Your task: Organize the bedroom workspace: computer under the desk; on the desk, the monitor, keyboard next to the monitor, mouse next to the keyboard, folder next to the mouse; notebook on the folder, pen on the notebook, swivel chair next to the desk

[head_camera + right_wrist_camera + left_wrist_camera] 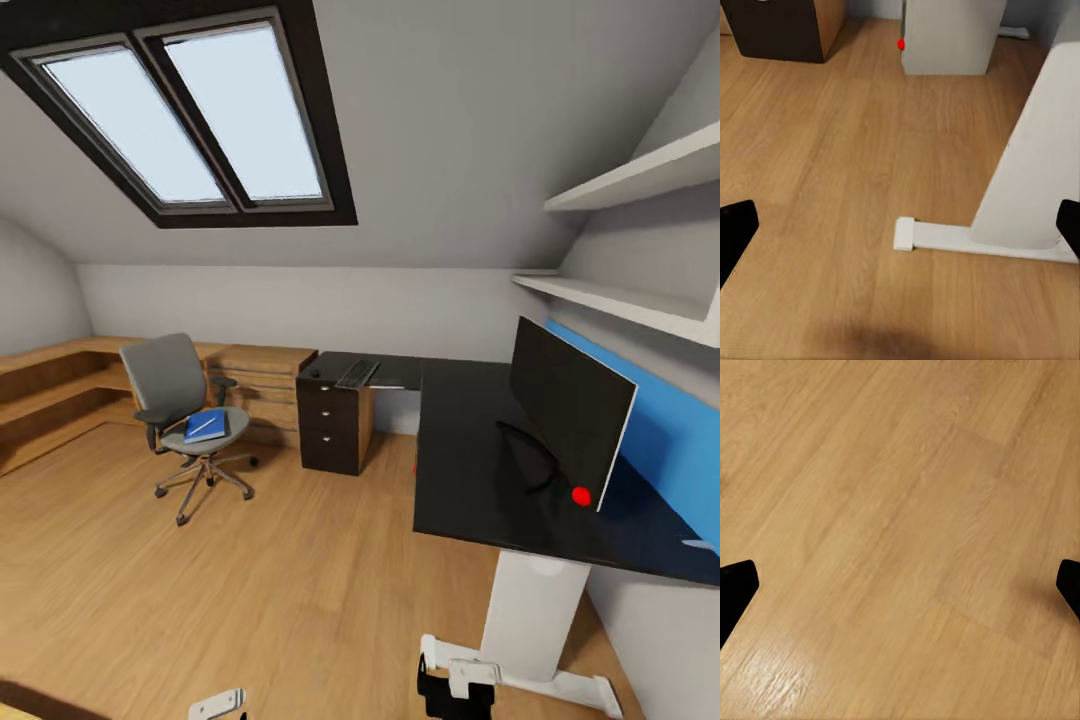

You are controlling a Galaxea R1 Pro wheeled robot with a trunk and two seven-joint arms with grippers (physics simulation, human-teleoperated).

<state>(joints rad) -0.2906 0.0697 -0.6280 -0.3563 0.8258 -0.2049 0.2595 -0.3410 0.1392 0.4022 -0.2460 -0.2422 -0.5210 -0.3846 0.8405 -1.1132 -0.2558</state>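
Note:
The grey swivel chair (170,395) stands on the floor left of the desk, apart from it. On its seat lies the blue folder (207,427), with a slim pale pen (203,427) on top. The black desk (470,470) carries the monitor (565,420) at the right and the dark keyboard (357,374) on its far wing; a small dark mouse (315,372) seems to lie left of it. The computer (945,37) stands under the desk. I cannot pick out the notebook. Low over bare floor, my left gripper (900,592) and right gripper (900,232) are open and empty.
A dark drawer unit (335,425) stands under the desk's far wing. The white desk leg (1027,172) and its foot (945,238) are close to my right gripper. Low light-wood shelving (60,385) lines the left wall. White wall shelves (640,180) hang above the desk.

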